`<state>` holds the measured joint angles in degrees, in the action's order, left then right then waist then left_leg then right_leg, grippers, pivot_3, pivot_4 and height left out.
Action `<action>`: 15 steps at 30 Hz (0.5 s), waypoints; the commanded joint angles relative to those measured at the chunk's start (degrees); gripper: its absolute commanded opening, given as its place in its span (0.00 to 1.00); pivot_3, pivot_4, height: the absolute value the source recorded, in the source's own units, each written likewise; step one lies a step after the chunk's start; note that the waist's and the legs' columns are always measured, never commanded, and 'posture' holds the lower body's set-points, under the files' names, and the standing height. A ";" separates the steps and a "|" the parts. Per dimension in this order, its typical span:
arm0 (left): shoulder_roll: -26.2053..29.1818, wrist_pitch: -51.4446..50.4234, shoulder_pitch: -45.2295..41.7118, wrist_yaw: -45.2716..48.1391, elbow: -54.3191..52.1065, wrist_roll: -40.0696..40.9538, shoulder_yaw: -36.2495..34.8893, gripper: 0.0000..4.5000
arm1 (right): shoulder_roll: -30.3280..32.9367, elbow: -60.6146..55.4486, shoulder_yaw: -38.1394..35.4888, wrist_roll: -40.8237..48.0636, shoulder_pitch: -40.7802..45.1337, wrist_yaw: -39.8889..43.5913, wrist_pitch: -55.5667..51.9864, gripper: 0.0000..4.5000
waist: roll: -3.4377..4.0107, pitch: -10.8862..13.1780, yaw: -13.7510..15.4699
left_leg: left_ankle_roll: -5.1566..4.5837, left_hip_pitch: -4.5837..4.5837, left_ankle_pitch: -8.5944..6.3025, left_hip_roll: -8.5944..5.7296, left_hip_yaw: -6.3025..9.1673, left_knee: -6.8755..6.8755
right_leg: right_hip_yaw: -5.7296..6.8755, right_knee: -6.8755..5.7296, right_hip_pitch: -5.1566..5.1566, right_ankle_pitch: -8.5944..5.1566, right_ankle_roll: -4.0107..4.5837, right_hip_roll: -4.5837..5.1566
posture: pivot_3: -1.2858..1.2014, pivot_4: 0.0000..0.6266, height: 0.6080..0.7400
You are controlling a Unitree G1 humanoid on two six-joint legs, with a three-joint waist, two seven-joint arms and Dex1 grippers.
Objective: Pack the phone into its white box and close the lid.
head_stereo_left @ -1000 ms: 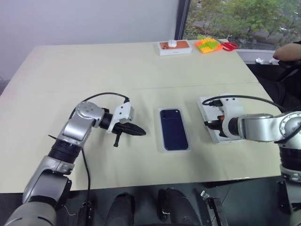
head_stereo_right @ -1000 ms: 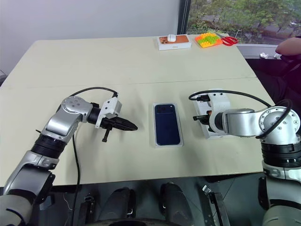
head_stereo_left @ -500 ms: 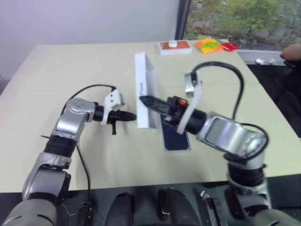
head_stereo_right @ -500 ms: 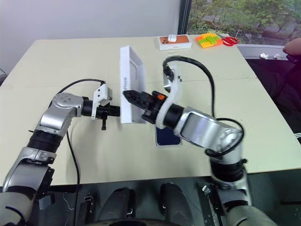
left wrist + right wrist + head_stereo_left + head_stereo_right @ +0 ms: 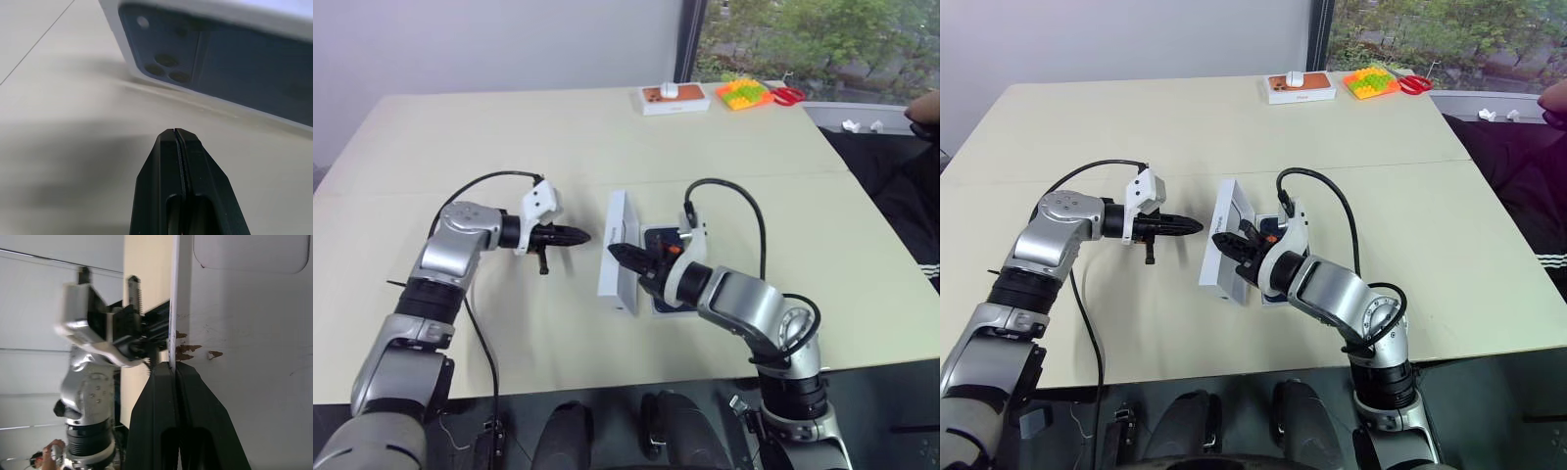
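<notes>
Right hand (image 5: pixel 1227 244) is pinching one thin wall of the shallow white cardboard lid (image 5: pixel 618 252), tilted on edge beside the navy phone (image 5: pixel 658 238); light, flimsy, crushable. Left hand (image 5: pixel 578 235) is hovering shut, empty.

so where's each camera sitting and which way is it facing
Left and right eye views: on the head, looking forward and down over the table; both arms show, the right gripper pinching the lid on edge over the phone.
Left wrist view: along the shut left gripper toward the lid's printed top.
Right wrist view: along its own fingers clamping the lid's wall.
Shared: the right wrist view shows the left gripper, as do the eyes.
</notes>
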<state>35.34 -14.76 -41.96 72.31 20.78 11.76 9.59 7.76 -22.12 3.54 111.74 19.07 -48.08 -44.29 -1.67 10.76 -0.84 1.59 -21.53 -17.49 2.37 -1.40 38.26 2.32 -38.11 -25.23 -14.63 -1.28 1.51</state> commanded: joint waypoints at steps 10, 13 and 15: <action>-2.32 -3.49 3.38 4.26 -11.05 3.55 1.39 0.00 | 11.94 0.32 -9.39 1.26 6.74 1.96 -1.43 0.99 | 0.01 0.00 0.07 | 0.00 0.00 0.00 -0.02 -0.01 0.00 | -0.02 0.00 0.00 0.00 0.00 -0.01 | 0.52 0.24 1.00; -4.28 -5.82 3.25 4.06 -13.44 5.42 1.13 0.00 | 19.26 1.33 -8.95 0.74 8.24 4.59 -3.91 0.99 | 0.01 0.00 0.16 | 0.00 0.00 0.00 -0.02 -0.01 -0.01 | -0.01 0.02 0.00 0.00 0.00 -0.01 | 0.52 0.24 1.00; -5.85 -7.34 3.01 3.52 -14.98 6.51 1.35 0.00 | 25.59 1.23 -7.71 -2.61 8.67 7.94 -7.71 0.99 | 0.01 0.01 0.18 | 0.00 -0.01 0.00 -0.04 -0.01 -0.02 | -0.02 0.03 0.01 0.00 0.00 -0.01 | 0.52 0.24 1.00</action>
<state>29.99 -21.13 -38.26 76.07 8.41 16.29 11.09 30.89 -19.87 -4.45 110.75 26.64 -42.96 -49.42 -1.66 10.77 -0.66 1.59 -21.56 -17.50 2.32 -1.42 38.25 2.30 -38.07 -25.22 -14.63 -1.29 1.50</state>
